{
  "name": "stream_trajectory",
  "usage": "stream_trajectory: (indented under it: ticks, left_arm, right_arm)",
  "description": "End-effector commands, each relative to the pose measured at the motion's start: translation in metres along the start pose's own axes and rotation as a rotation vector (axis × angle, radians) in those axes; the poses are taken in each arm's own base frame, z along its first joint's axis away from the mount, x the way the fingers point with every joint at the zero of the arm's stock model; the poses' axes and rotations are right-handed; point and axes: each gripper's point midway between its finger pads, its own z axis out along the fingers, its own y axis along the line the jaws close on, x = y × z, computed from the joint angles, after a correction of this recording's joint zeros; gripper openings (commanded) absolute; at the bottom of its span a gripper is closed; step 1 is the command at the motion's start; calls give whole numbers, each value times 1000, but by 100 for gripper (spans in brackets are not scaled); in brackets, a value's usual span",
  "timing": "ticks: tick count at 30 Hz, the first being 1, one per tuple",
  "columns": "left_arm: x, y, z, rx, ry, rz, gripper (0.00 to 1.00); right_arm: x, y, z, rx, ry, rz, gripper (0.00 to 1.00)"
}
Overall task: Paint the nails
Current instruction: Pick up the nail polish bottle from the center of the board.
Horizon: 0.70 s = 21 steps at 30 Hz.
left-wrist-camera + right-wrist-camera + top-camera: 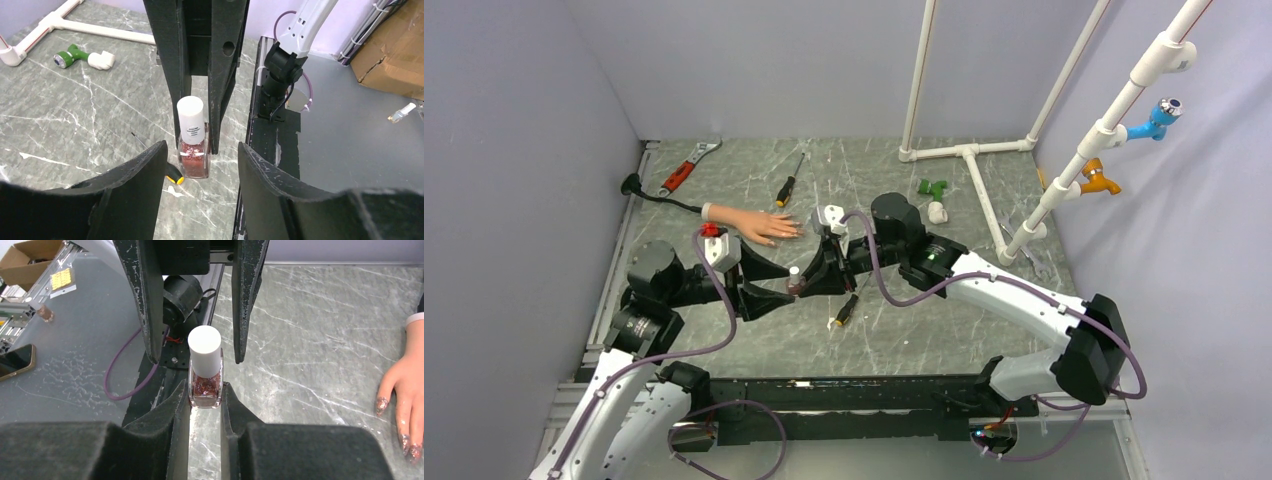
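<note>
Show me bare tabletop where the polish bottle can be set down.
Free: the far stretch between the far screwdriver and the white pipe frame; the near strip between the near screwdriver and the base rail. Crowded: the middle, where left gripper and right gripper meet at the polish bottle, beside the mannequin hand.

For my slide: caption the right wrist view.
Right hand grips the bottle; left hand open, flanking its cap; glittery nails at right.

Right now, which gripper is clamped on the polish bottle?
The right gripper: its jaws pinch the polish bottle at its glass body; the left gripper stands wide open, clear of it.
</note>
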Motion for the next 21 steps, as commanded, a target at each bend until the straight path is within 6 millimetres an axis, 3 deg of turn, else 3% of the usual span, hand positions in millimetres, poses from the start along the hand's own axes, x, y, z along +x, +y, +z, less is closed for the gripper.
stream_trajectory:
  ticks: [1, 5, 11, 21]
  left_arm:
    - [-8, -3, 1, 17, -25, 34, 59]
    - [-8, -6, 1, 38, -26, 41, 60]
    - [-10, -8, 1, 49, -37, 36, 49]
    - [-16, -11, 2, 67, -72, 41, 44]
  right_arm:
    - [-35, 9, -7, -2, -93, -84, 0]
    - [-41, 12, -9, -8, -118, -94, 0]
    - [-45, 14, -10, -15, -132, -100, 0]
    - [-49, 14, -7, -34, -154, -110, 0]
